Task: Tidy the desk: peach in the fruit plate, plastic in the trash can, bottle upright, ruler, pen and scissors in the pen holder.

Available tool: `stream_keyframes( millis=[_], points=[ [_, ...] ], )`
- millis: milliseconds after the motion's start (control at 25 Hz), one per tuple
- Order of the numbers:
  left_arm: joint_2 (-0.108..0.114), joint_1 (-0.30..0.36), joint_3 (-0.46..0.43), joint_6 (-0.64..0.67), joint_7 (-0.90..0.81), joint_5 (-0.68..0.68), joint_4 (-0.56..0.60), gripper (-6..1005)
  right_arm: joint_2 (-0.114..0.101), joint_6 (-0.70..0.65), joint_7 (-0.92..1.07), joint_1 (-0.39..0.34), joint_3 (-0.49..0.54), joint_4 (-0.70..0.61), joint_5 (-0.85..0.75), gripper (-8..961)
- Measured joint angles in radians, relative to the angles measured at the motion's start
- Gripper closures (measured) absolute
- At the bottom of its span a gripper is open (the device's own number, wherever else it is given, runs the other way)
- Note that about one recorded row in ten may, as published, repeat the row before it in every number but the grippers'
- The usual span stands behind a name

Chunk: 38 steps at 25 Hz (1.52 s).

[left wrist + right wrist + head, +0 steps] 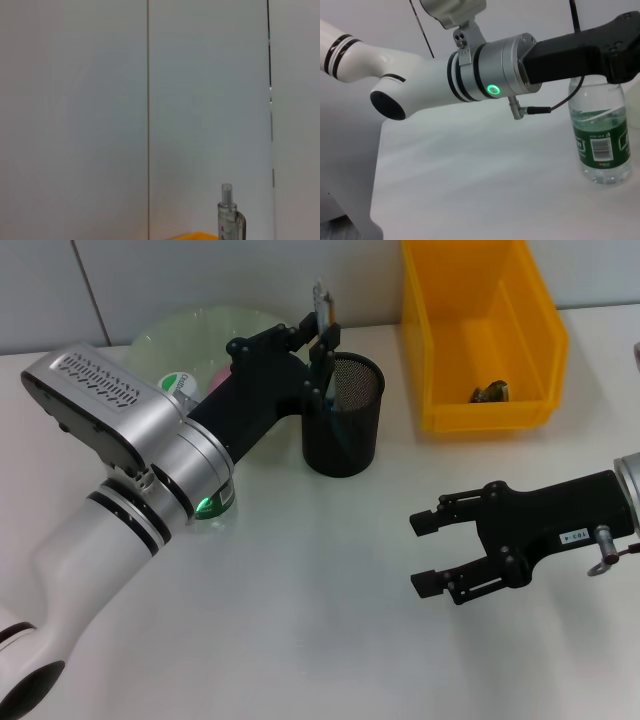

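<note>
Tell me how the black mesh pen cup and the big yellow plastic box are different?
The black mesh pen holder is round, see-through and small; the yellow plastic bin is boxy, solid-walled and much bigger. The left gripper holds a slim item over the pen holder; nothing hovers over the bin. Both are open-topped and stand on the white desk.

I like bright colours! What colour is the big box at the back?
The box is yellow. The head view shows it best.

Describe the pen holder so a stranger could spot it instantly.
Start at the yellow bin at the table's far edge. Just to its left stands the pen holder, a black mesh cup, with the left gripper holding a pen above its rim. Nothing else here is black mesh.
</note>
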Motion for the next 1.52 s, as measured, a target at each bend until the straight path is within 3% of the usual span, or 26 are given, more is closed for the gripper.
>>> stream_keyframes(
  millis=[680,1120,1200,1240,1280,1320,1360,1440,1520],
  points=[
    [0.000,-0.005,0.001,0.000,-0.028,0.002,-0.001,735,0.000,0.003,0.002,0.019,0.000,0.001,0.000,127],
    [0.001,0.006,0.002,0.012,-0.049,0.015,0.020,426,0.000,0.001,0.002,0.021,0.000,0.000,0.000,126],
    [0.006,0.024,0.000,0.027,-0.101,0.063,0.041,359,-0.001,0.002,-0.001,0.020,0.001,0.000,0.000,126],
    [0.017,0.052,-0.012,0.057,-0.193,0.167,0.064,326,-0.003,0.002,-0.005,0.019,0.004,0.000,0.001,126],
    [0.017,0.052,-0.012,0.057,-0.193,0.167,0.064,327,-0.003,0.002,-0.005,0.019,0.004,0.000,0.001,126],
    [0.030,0.086,-0.041,0.093,-0.291,0.295,0.090,328,-0.003,0.001,-0.006,0.019,0.006,0.000,0.002,126],
    [0.030,0.086,-0.041,0.093,-0.291,0.295,0.090,328,-0.004,0.001,-0.007,0.019,0.008,-0.001,0.003,126],
    [0.064,0.170,-0.123,0.113,-0.448,0.497,0.159,330,-0.005,0.000,-0.009,0.014,0.011,-0.009,0.007,126],
    [0.077,0.199,-0.154,0.115,-0.500,0.561,0.187,331,-0.005,-0.001,-0.009,0.012,0.012,-0.012,0.008,127]
  ],
)
